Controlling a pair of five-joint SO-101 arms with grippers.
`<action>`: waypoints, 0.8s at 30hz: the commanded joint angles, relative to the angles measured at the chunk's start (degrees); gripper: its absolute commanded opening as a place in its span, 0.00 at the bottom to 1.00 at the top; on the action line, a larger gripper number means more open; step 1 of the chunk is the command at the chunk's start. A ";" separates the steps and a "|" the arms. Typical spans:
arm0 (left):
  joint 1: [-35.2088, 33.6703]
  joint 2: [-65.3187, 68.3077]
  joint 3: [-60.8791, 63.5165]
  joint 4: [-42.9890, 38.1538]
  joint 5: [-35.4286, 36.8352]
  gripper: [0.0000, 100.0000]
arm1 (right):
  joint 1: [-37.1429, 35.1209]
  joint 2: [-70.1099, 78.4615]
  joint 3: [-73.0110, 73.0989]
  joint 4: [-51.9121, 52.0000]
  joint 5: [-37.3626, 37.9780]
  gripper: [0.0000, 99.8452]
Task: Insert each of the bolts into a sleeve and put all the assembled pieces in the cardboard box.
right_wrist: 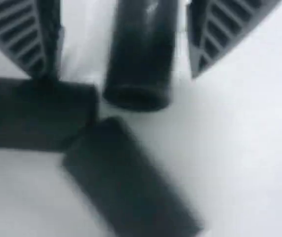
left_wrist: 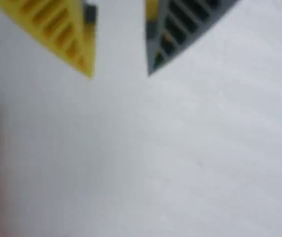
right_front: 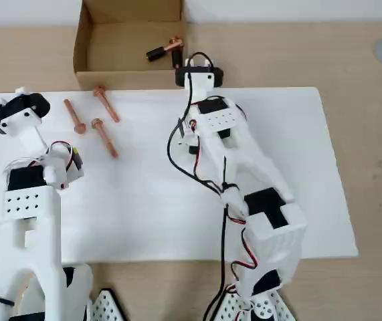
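White mat (right_front: 144,214) on wooden table (right_front: 368,127); left fingers (left_wrist: 66,29) spread; right fingers (right_wrist: 220,29) spread astride black sleeve (right_wrist: 141,54).

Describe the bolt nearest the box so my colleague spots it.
Find the cardboard box at the white mat's far edge. The bolt lies just before its left corner, head at the box wall; the other two bolts lie farther from it.
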 commanded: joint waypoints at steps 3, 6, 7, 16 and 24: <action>-0.53 -0.40 -3.16 -0.79 0.18 0.08 | 0.22 -0.13 -6.55 4.84 0.09 0.18; -0.53 -0.40 -3.16 -0.79 0.18 0.08 | 0.13 -0.04 -6.81 5.63 1.14 0.18; -0.53 -0.40 -3.16 -0.79 0.18 0.08 | 0.13 -0.04 -6.64 5.63 1.23 0.18; -0.70 -0.40 -3.16 -0.79 0.18 0.08 | -0.13 0.04 -5.32 5.45 1.23 0.18; -0.70 -0.40 -3.16 -0.62 0.18 0.08 | -0.13 2.24 -5.23 5.45 1.23 0.18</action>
